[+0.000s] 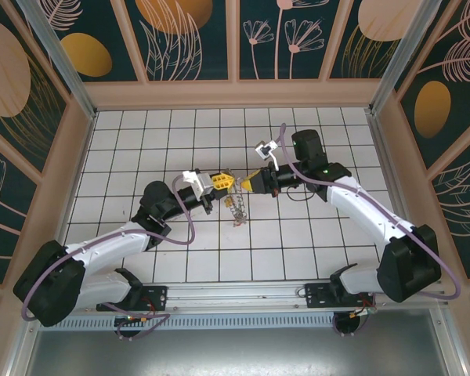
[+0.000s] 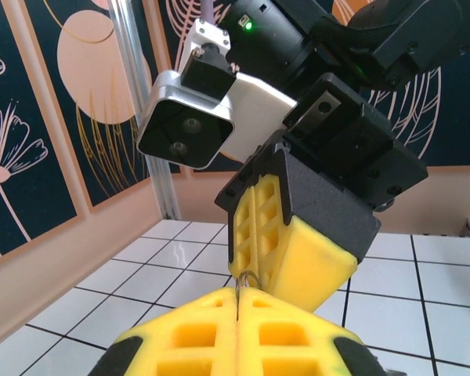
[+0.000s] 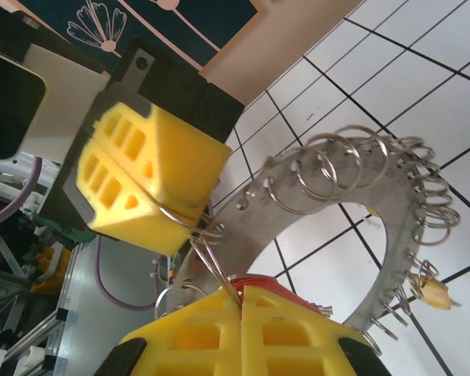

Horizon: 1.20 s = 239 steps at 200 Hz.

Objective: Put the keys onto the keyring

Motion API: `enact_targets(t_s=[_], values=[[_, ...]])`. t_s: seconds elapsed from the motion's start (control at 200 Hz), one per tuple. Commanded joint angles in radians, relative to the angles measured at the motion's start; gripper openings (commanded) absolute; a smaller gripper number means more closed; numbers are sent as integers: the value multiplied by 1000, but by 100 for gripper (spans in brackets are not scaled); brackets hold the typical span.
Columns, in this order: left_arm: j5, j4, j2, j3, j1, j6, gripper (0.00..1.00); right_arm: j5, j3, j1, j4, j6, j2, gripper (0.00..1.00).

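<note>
A white tiled surface point(image 1: 172, 258) with dark grid lines is boxed in at 9, 12 and 3 o'clock by tan-framed wall panels point(image 1: 192, 35) painted dark teal with pale flowers and gold ovals. A metal rail point(image 1: 243, 294) runs along the 6 o'clock edge, where both arms are mounted.

In the top view the two arms meet over the middle of the surface. The left gripper point(image 1: 219, 182) reaches in from 8 o'clock and the right gripper point(image 1: 247, 185) points toward 9 o'clock, so the yellow tips almost touch.

The left gripper's jaws are pressed together on a thin wire loop point(image 2: 247, 279), seen at their seam in the left wrist view, with the right gripper point(image 2: 258, 235) just beyond at 12 o'clock.

The right gripper's point(image 3: 239, 301) jaws are likewise closed. They pinch a small wire loop point(image 3: 211, 262), and a red key head point(image 3: 258, 280) sits right at their tips. The left gripper point(image 3: 168, 196) stands at 10 o'clock.

The keyring point(image 3: 290, 227), a grey flat ring fringed with small wire loops, hangs tilted between both grippers, at 6 o'clock of their meeting point in the top view point(image 1: 236, 207). Whether its low edge touches the tiles cannot be told. A yellow-tan key point(image 3: 432, 290) dangles from its rim at 4 o'clock.
</note>
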Motion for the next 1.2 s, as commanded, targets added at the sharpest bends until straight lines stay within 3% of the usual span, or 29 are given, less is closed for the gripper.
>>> enact_targets(t_s=[0.0, 0.42, 0.631, 1.086, 1.191], values=[[15, 185, -1, 3, -6, -48, 0, -28, 13, -15, -32, 25, 30, 0], [15, 204, 25, -7, -6, -57, 0, -78, 35, -29, -18, 33, 4, 0], [0, 186, 22, -8, -5, -46, 0, -43, 30, -54, -36, -34, -52, 0], [-48, 86, -11, -23, -4, 2, 0, 318, -40, -91, -129, -100, -123, 0], [-43, 68, -21, -31, -6, 16, 0, 309, -73, -88, -98, -108, -139, 0]])
